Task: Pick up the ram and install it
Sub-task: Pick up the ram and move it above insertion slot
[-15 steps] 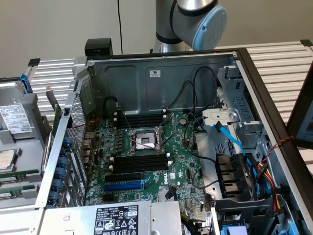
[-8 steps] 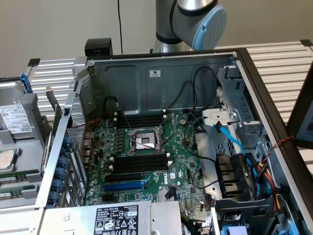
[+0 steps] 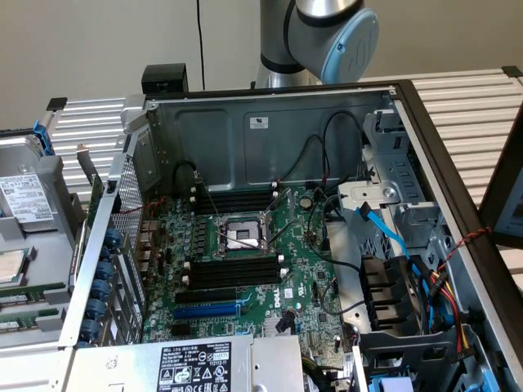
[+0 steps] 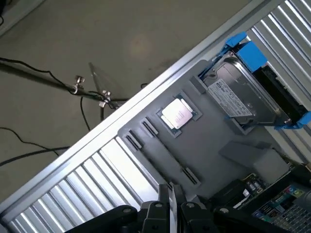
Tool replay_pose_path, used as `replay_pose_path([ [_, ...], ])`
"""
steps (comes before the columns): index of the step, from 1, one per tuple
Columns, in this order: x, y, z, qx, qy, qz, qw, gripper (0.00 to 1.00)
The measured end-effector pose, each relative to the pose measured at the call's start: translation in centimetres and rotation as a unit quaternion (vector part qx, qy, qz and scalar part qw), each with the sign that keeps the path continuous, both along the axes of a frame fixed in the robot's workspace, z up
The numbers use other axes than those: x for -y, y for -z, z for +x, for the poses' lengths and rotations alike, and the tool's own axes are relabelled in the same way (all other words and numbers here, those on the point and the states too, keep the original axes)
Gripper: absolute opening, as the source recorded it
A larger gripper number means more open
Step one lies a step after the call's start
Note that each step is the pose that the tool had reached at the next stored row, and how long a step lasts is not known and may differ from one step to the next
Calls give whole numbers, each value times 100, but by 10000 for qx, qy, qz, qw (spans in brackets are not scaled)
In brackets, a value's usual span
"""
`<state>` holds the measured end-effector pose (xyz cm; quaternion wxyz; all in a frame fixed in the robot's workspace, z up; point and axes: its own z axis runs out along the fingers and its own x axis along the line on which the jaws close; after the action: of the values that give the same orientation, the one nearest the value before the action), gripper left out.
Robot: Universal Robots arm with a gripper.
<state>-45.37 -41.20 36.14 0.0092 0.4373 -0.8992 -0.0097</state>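
My gripper (image 4: 170, 201) hangs high above the edge of the ribbed table, over a grey tray (image 4: 214, 145). Its two dark fingers (image 4: 160, 206) stand pressed close together, with only a thin pale sliver between them. I cannot tell what that sliver is, and I cannot make out the ram for certain. On the tray, narrow holders with end clips (image 4: 132, 141) lie just beyond my fingertips. In the exterior view the open computer case shows the motherboard (image 3: 270, 286) with long black memory slots (image 3: 233, 273) beside the CPU socket (image 3: 241, 237).
A loose CPU (image 4: 177, 115) and a hard drive in a blue caddy (image 4: 243, 94) sit on the tray. Cables (image 3: 327, 163) and a drive cage (image 3: 409, 212) crowd the case at the exterior view's right. The arm's elbow (image 3: 339, 37) rises behind the case. Floor cables (image 4: 39, 80) lie off the table.
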Motion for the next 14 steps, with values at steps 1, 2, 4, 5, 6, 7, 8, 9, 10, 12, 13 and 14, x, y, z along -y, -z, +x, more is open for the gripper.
replay_pose_path([
  [1,0,0,0,-1,-93,-3,10000,18],
  [2,0,0,0,-1,-188,-5,9998,18],
  [4,0,1,0,-1,-368,-9,9993,18],
  [5,0,1,0,-1,-461,-11,9989,18],
  [6,0,2,0,-1,-548,-14,9985,18],
  [7,0,3,0,-1,-706,-17,9975,18],
  [8,0,2,0,-2,-800,-20,9968,18],
  [9,0,3,0,-2,-890,-22,9960,18],
  [10,0,3,0,-2,-977,-24,9952,18],
  [12,0,4,0,-2,-1161,-29,9932,18],
  [13,0,4,0,-3,-1253,-32,9921,18],
  [14,0,5,0,-3,-1343,-34,9909,18],
])
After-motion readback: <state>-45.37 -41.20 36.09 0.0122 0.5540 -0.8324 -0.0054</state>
